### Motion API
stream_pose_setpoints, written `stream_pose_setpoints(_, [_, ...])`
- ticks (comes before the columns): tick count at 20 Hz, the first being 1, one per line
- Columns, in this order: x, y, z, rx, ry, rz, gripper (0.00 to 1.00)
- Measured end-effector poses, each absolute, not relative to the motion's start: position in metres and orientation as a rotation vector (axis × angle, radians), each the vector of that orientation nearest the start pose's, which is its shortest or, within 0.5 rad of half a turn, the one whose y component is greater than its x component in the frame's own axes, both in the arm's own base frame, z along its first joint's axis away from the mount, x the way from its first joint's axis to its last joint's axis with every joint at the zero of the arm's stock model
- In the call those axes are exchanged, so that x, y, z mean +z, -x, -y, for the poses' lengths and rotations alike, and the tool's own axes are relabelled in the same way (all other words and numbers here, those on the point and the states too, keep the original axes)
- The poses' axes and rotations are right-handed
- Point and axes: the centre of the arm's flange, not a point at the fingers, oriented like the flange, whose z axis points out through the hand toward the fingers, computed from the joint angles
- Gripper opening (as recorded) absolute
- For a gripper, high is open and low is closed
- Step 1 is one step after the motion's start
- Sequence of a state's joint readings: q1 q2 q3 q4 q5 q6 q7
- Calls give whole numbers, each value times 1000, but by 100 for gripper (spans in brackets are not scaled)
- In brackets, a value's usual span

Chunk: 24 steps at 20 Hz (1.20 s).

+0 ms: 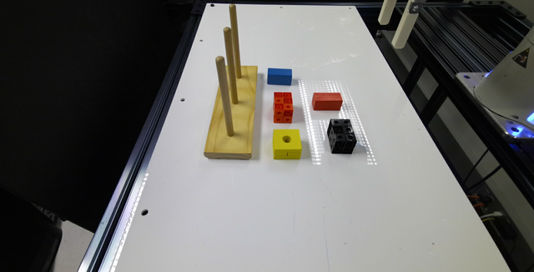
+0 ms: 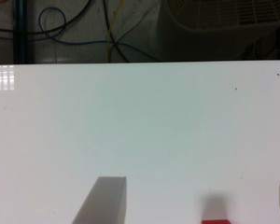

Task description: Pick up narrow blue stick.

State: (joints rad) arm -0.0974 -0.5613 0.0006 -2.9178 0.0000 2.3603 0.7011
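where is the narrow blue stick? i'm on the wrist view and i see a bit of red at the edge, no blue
Observer: In the exterior view the narrow blue stick lies flat on the white table, just to the exterior view's right of the wooden peg base.
Operator: anything touching it
Observer: No. The orange holed block is closest, on the side nearer the camera, with a gap between them.
Operator: and the claw, how far off
Observer: The claw hangs raised toward the exterior view's far right, well away from the stick, open and empty.
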Motion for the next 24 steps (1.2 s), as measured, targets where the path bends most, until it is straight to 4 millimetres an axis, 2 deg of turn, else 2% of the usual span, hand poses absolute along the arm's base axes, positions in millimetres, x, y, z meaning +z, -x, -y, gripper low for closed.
stream_pose_setpoints(24, [335,-325,37,-48,2884,-1224,100])
